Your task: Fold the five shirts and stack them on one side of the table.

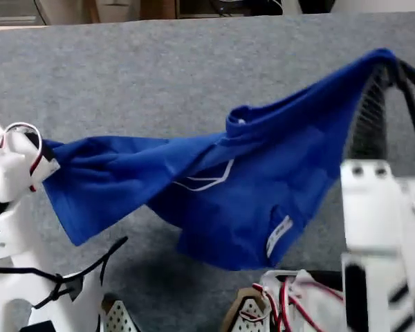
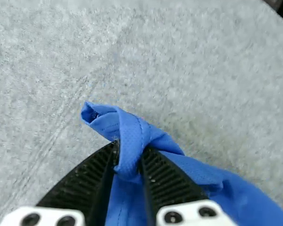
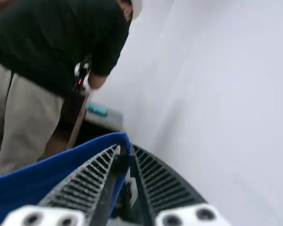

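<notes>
1. The blue shirt (image 1: 249, 187) hung in the air above the grey table (image 1: 124, 83). It was stretched between the two grippers and sagged in the middle.
2. Its lowest fold drooped toward the table's near edge; whether it touched the surface could not be told.
3. A white label (image 1: 279, 235) showed near the lower fold, and a thin white line marking (image 1: 209, 181) crossed the middle of the cloth.
4. The left gripper (image 1: 45, 162) stood at the table's left side, clenched on one end of the shirt. In the left wrist view its jaws pinched a bunched corner of hem, which poked out past the tips over the table.
5. The right gripper (image 1: 384, 69) stood raised at the far right, clenched on the shirt's other end and holding it higher than the left. In the right wrist view the cloth was pressed between its closed jaws.
</notes>
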Robot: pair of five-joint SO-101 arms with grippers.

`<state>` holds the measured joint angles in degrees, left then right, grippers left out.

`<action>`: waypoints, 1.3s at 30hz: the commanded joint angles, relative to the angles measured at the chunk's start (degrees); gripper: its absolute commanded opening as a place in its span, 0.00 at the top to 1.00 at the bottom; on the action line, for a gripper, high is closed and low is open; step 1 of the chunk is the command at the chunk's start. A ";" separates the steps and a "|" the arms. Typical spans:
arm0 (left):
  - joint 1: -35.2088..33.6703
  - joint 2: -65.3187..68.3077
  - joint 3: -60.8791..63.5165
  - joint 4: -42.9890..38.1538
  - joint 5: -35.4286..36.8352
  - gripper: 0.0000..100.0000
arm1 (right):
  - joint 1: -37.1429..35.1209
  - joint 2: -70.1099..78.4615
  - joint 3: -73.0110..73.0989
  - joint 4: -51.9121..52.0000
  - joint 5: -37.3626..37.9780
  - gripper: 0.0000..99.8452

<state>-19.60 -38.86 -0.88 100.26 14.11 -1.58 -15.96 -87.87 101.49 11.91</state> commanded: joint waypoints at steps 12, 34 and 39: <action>-4.22 -1.01 19.08 -10.37 -4.66 0.76 | -6.29 0.04 28.09 -0.88 -0.09 1.00; 32.62 -1.54 23.82 0.00 -25.32 0.71 | -3.82 -0.40 72.31 -27.43 0.00 1.00; 43.16 -1.10 27.78 -0.79 -34.20 0.71 | 1.19 -0.40 76.70 -30.07 0.00 1.00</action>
<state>18.37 -39.12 25.76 99.56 -16.31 -3.43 -15.16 -12.26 73.54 12.00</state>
